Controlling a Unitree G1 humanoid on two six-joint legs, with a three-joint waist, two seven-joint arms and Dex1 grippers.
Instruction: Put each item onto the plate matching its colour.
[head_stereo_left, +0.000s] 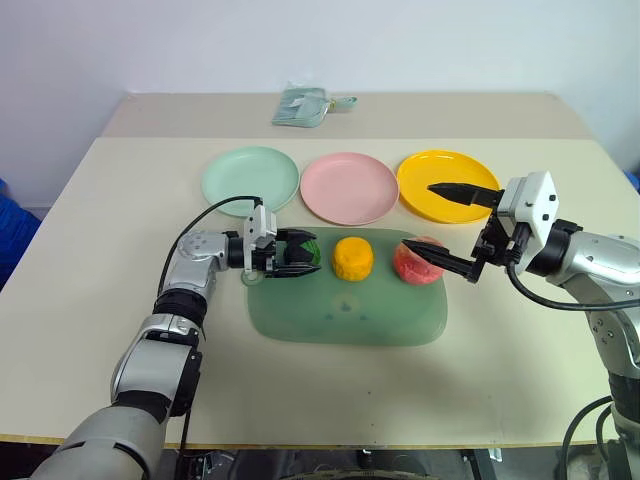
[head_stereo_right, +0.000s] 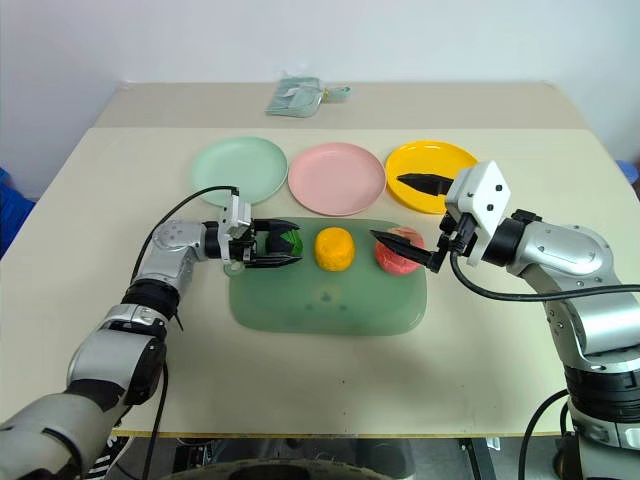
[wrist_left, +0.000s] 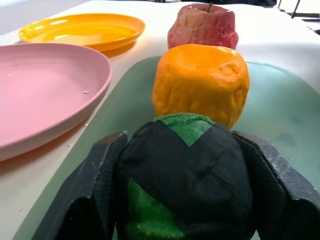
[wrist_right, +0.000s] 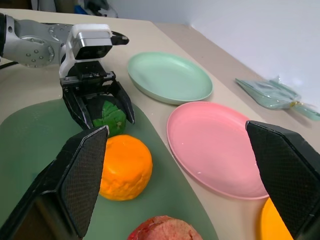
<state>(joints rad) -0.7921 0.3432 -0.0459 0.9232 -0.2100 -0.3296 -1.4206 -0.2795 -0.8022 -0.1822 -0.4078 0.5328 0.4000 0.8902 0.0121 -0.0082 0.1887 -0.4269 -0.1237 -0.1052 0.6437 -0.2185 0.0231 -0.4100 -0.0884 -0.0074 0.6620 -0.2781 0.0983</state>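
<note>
Now: left gripper (head_stereo_left: 300, 254) fingers clamped on green-black ball (wrist_left: 187, 185) at mat's (head_stereo_left: 345, 320) left end; mint plate (head_stereo_left: 250, 179) lies just beyond, toward table's far edge. Right gripper (head_stereo_left: 445, 228) wide open, empty.

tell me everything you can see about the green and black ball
The green-and-black ball is a round toy fruit with bright green patches between black, cloth-like panels, its surface finely textured. It sits on the large green mat, at the end nearest the mint green plate. The left gripper is shut on it, one black finger pressed against each side. The orange-yellow ball stands right beside it on the mat; whether they touch I cannot tell.
</note>
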